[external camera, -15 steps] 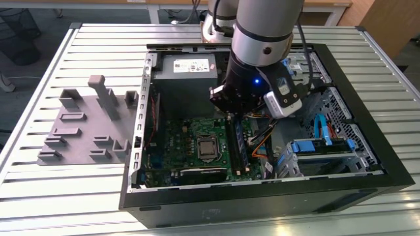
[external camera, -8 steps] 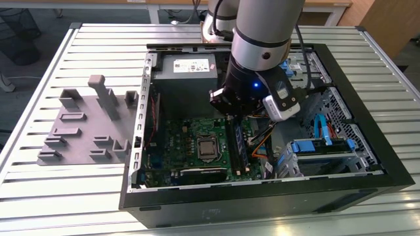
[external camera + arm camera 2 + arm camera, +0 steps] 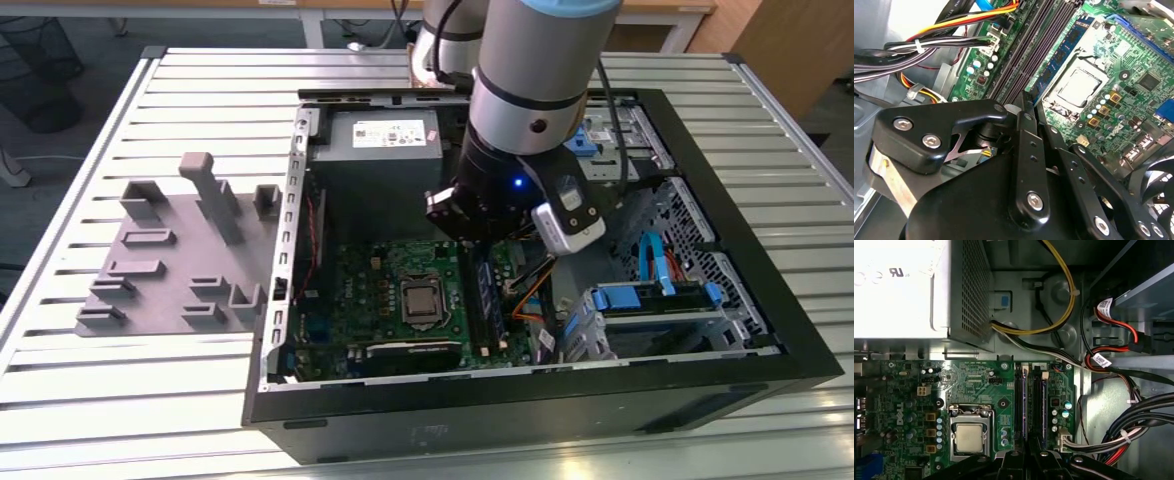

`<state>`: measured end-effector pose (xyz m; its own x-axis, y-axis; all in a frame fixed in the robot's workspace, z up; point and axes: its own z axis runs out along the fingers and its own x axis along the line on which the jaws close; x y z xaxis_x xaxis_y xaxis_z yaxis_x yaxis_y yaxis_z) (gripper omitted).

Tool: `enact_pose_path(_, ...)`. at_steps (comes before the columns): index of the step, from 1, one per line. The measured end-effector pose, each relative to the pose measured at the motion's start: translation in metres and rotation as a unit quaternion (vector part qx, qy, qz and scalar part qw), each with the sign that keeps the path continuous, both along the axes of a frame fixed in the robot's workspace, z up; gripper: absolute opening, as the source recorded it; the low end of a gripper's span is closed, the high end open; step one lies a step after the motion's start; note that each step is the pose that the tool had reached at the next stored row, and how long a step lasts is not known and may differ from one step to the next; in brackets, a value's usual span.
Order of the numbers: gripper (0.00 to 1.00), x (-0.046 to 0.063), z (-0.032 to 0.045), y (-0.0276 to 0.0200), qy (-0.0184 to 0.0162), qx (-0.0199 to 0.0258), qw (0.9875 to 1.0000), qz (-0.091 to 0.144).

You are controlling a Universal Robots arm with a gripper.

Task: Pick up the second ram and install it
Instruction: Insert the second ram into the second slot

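Gripper (image 3: pixel 1025 100) at end of second ram (image 3: pixel 1066 49), stick held upright beside processor (image 3: pixel 1076 87). Clenched or released: clenched. Advice: press straight down, evenly, no tilt.

Silver slatted metal table (image 3: pixel 120 400), ribs running along the exterior view's left-right, w/ 2 things directly on it. Black open-topped desktop computer case (image 3: pixel 534 420) lies flat on its side, from approx. centre over to the exterior view's right, open side up. Grey plastic holder tray (image 3: pixel 160 262) w/ upright posts & small brackets sits flat on the slats just beside the case, on the exterior view's left; can't tell if touching. Slats show around both.
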<state>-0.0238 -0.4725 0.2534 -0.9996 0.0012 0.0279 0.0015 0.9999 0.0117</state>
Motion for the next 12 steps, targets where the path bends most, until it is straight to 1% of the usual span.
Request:
enact_pose_path(9,0.14,0.0001,-0.0062,-0.0003,0.0017,-0.0001,1.0000,0.000)
enact_pose_path(12,0.14,0.0001,-0.0064,-0.0003,0.0018,-0.0002,1.0000,0.000)
